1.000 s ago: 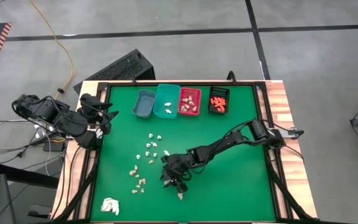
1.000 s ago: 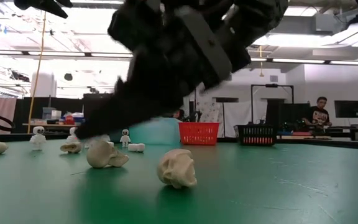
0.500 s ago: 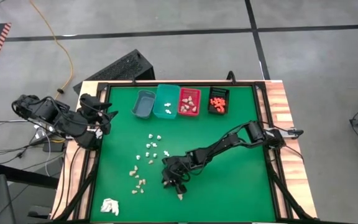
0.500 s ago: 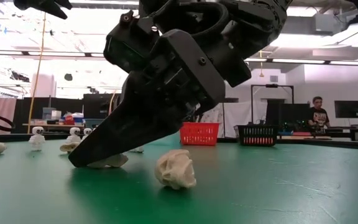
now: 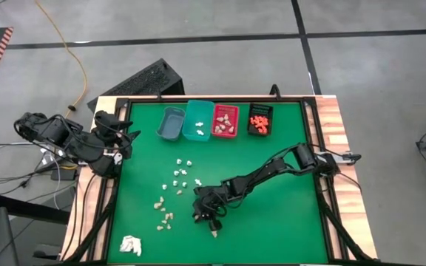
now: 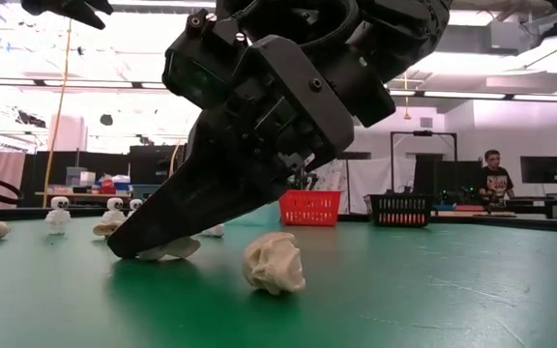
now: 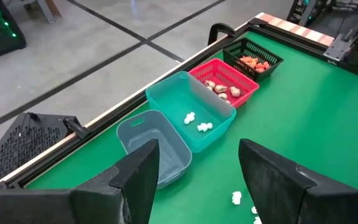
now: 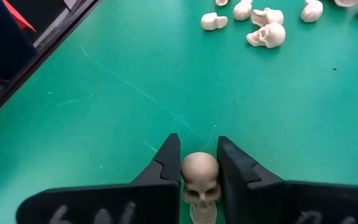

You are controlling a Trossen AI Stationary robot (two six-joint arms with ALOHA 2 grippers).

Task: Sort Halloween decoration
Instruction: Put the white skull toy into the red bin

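The right pincer [image 8: 199,177] is low over the green bench [image 5: 272,170], near its front middle, with both fingers [image 8: 166,163] pressed against the sides of a beige skull [image 8: 199,171]; the skull is pinched and appears to rest on the bench surface. A second beige skull [image 6: 274,261] lies just beside the pincer, apart from it. The left pincer [image 7: 194,168] waits at the left edge of the bench with its fingers spread and nothing between them. The remaining decorations [image 5: 177,177] lie scattered on the left half of the bench. Four bins stand in a row at the far edge: grey bin [image 5: 170,123], teal bin [image 5: 198,120] holding white pieces, red bin [image 5: 225,120] holding beige pieces, black bin [image 5: 259,119] holding orange pieces. For the step in hand, confirm that the grip sits on the widest part of the skull before lifting, since the rounded surface may slip. Lift straight up to clear the neighbouring skull, then carry to the red bin, judged the matching destination. Release low over the bin to prevent bouncing. No brands, labels or writing can be read.
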